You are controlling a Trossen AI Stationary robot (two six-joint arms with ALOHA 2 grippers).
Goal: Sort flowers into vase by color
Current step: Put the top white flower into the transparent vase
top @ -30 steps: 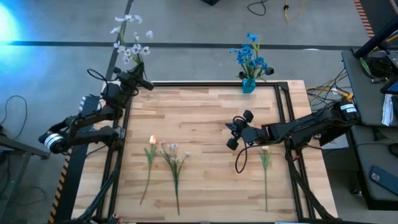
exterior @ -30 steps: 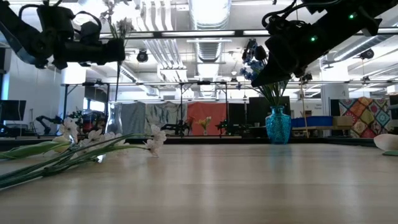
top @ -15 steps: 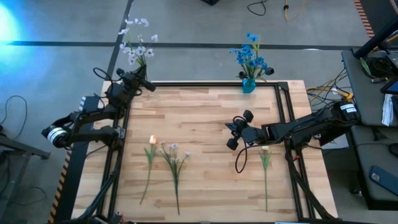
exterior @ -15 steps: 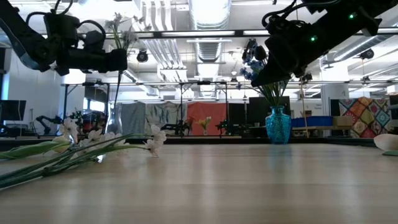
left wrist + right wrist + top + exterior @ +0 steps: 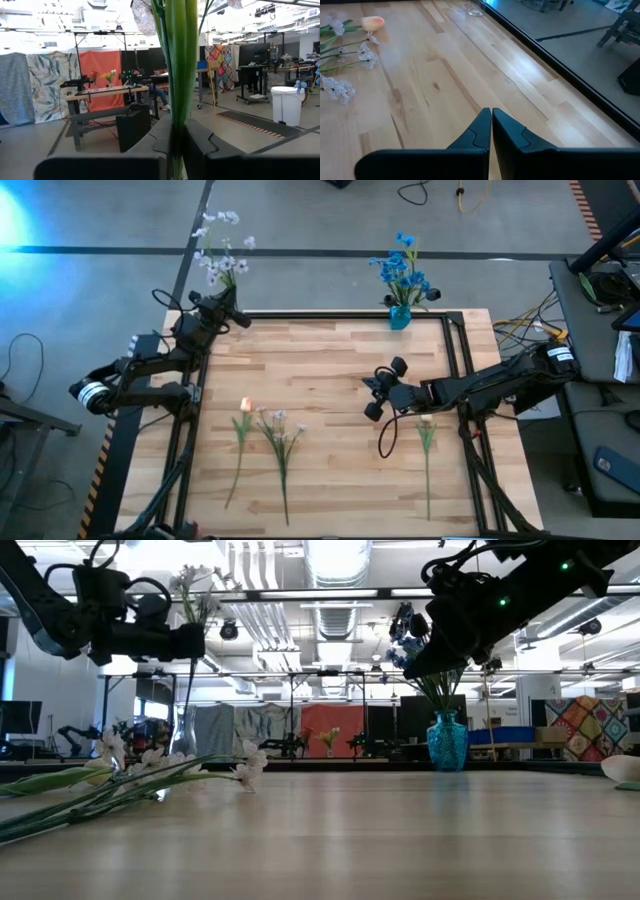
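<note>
Wooden table; blue flowers in teal vase.

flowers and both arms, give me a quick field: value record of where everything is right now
left gripper: far-left table corner, fingers shut on the white flower stem
white flower blossoms: above the gripper, beyond the table edge
right gripper: mid-table, fingers shut, holding nothing
blue vase: far edge, holds blue flowers
lying on table: peach tulip, white sprig, flower near right arm
</note>
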